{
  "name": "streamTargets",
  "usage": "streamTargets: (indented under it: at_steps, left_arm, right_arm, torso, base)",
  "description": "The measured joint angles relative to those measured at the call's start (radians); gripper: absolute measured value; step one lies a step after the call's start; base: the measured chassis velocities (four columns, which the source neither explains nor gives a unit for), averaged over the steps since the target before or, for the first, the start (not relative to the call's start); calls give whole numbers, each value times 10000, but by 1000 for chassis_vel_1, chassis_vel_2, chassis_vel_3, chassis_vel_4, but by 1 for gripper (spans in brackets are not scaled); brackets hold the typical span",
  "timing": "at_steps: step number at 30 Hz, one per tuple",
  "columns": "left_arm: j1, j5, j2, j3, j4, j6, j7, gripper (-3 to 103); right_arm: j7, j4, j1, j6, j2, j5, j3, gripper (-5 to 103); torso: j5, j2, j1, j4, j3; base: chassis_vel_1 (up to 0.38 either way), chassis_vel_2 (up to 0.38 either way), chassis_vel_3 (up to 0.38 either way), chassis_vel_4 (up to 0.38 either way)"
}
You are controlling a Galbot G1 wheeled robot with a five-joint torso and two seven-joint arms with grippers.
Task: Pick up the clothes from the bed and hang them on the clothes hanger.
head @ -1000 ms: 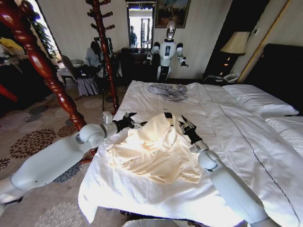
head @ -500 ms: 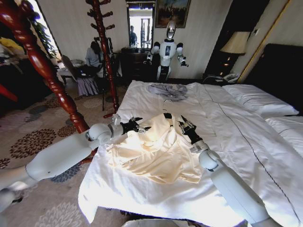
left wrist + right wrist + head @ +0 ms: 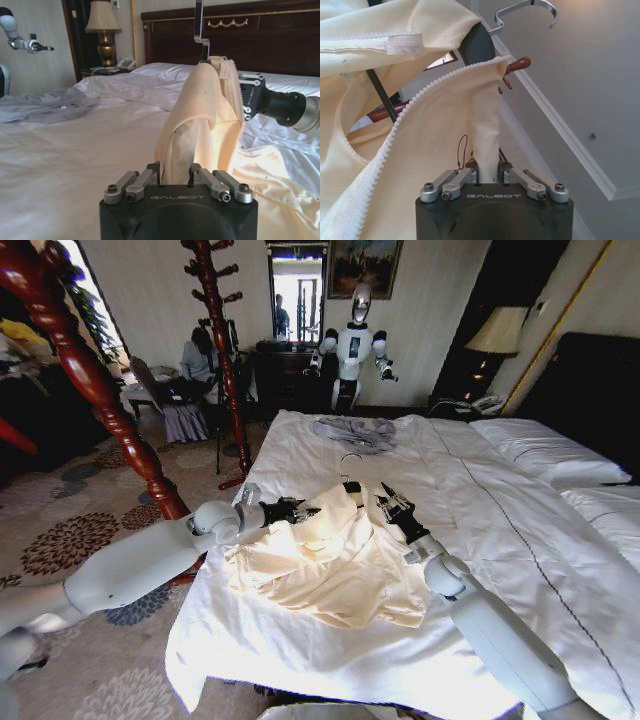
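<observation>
My left gripper (image 3: 303,510) reaches in from the left edge of the bed (image 3: 500,510) and is pinched shut on a bunched fold of the clothes (image 3: 335,560), the pale cream-yellow shirt; in my left wrist view the fabric rises in a thick twisted column straight out from between my fingers (image 3: 145,179). My right gripper (image 3: 388,502) comes in from the other side, just beside the left one with the raised shirt between them, and it too is pressed together on the shirt: the right wrist view shows a narrow strip of cream cloth clamped between its fingers (image 3: 512,175), with a zipper edge running along the fabric beside it. The clothes hanger (image 3: 477,45) is partly tucked inside the shirt's upper end, its dark shoulder piece showing through the opening and its silver hook (image 3: 525,11) sticking out above the cloth. The rest of the shirt lies spread and rumpled on the white sheet below both grippers, near the bed's left edge. A grey-blue garment (image 3: 355,432) lies crumpled farther up the bed, well apart from the shirt, and white pillows (image 3: 545,450) sit against the dark headboard (image 3: 225,37) on the right.
</observation>
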Motion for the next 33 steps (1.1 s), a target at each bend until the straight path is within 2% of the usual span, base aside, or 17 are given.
streamTargets:
  at_steps: [7,16,19,20,21,22,24,25,26,27,30,31,32,33]
  left_arm:
    - [243,526,-368,-292,248,-207,-203,25]
    - [223,770,-653,-316,242,-380,-452,25]
    - [223,816,-702,-333,247,-425,-514,25]
    - [205,855,-741,-347,245,-465,-538,23]
    - [191,885,-770,-347,246,-480,-547,20]
    - [176,904,-807,-360,246,-498,-558,18]
    - [172,902,-832,-380,242,-507,-574,18]
    - [169,895,-850,-395,239,-524,-593,18]
    - [170,894,-852,-395,239,-538,-593,18]
    - [163,903,-841,-366,244,-569,-594,18]
    - [151,950,-802,-329,251,-610,-597,18]
    - [157,964,-792,-331,252,-622,-607,18]
    - [172,976,-785,-342,252,-634,-619,18]
    - [219,1010,-772,-389,248,-652,-648,18]
  right_arm:
    - [-19,-41,48,38,128,-14,121,18]
    - [-64,-70,159,34,41,-2,113,18]
    - [-69,-40,137,-35,29,-7,108,15]
    - [-71,10,122,-59,31,-16,74,24]
    - [-67,41,108,-113,29,-10,65,24]
    - [-52,75,80,-220,14,-1,56,29]
    - [-44,100,60,-261,8,-14,52,29]
    - [-42,120,40,-282,-2,-39,52,40]
    - [-41,134,32,-291,-8,-36,52,40]
    - [-35,158,19,-317,-19,-6,50,51]
    - [-26,210,-2,-349,-41,71,63,51]
    - [-24,234,-23,-363,-53,111,91,61]
    - [-20,263,-53,-388,-71,172,129,61]
    - [-11,308,-128,-448,-100,302,198,73]
  torso:
    - [-1,0,-1,0,0]
    - [-1,0,0,0,0]
    - [-1,0,0,0,0]
    - [5,0,1,-1,0]
    - [0,-1,0,2,0]
    - [-1,0,0,2,0]
    - [-1,0,0,1,0]
    - [0,0,-1,0,0]
    - [0,0,-1,0,0]
    - [0,0,0,-1,0]
    - [0,0,0,1,0]
    - [0,0,0,3,0]
    - [0,0,0,3,0]
    - [-1,0,-1,2,0]
  base:
    - [0,0,0,0]
    - [0,0,0,0]
    - [0,0,0,0]
    - [0,0,0,0]
    - [0,0,0,0]
    - [0,0,0,0]
    - [0,0,0,0]
    - [0,0,0,0]
    - [0,0,0,0]
    - [0,0,0,0]
    - [0,0,0,0]
    - [0,0,0,0]
    - [0,0,0,0]
    - [0,0,0,0]
